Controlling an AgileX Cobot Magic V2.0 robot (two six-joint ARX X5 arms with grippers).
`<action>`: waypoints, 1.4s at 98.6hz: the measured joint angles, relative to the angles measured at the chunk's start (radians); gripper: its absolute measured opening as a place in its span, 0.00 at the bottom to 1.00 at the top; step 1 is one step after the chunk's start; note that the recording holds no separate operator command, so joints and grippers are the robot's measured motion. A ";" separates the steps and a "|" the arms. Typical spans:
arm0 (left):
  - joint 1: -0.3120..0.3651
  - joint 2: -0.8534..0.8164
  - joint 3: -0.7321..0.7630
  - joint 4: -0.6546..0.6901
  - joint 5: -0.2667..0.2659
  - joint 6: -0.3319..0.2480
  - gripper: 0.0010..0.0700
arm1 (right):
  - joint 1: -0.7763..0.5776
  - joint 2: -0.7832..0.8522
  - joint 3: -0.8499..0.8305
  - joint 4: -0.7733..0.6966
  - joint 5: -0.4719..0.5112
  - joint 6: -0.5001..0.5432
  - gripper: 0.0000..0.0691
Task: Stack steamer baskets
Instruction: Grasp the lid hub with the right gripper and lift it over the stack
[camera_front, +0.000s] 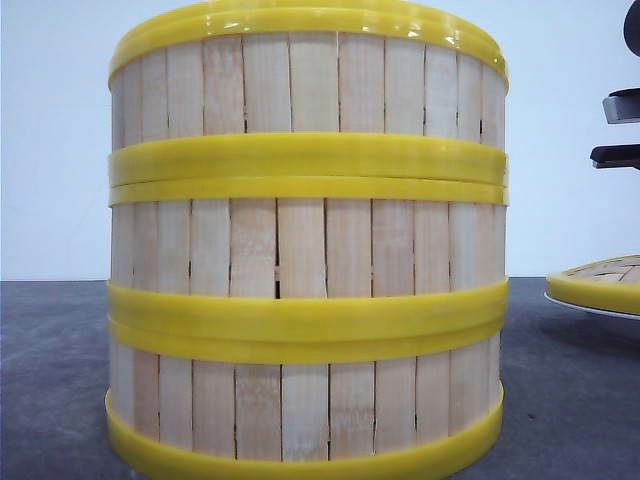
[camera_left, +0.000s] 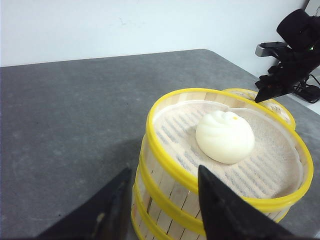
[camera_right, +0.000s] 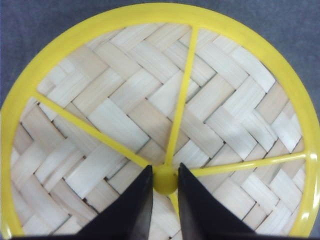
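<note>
Three steamer baskets (camera_front: 305, 250) stacked; one bun (camera_left: 224, 136), one lid (camera_right: 160, 100).

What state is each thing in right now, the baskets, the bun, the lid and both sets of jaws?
Steamer baskets: three stacked upright in one column, top one uncovered.
Bun: whole, sitting on the liner in the top basket.
Lid: off the stack, lying woven side up beside it.
Left gripper: jaws open, empty, at the stack's rim.
Right gripper: jaws close around the lid's centre knob; a firm grip is unclear.
</note>
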 joint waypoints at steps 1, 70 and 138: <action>0.000 0.000 0.000 0.000 0.000 0.000 0.33 | 0.000 0.000 0.002 -0.004 0.000 0.000 0.08; 0.000 0.000 0.000 0.000 0.000 0.000 0.33 | 0.301 -0.178 0.509 -0.350 -0.192 -0.035 0.08; 0.000 0.000 0.000 -0.001 0.000 0.000 0.33 | 0.869 -0.077 0.555 -0.395 -0.095 -0.035 0.08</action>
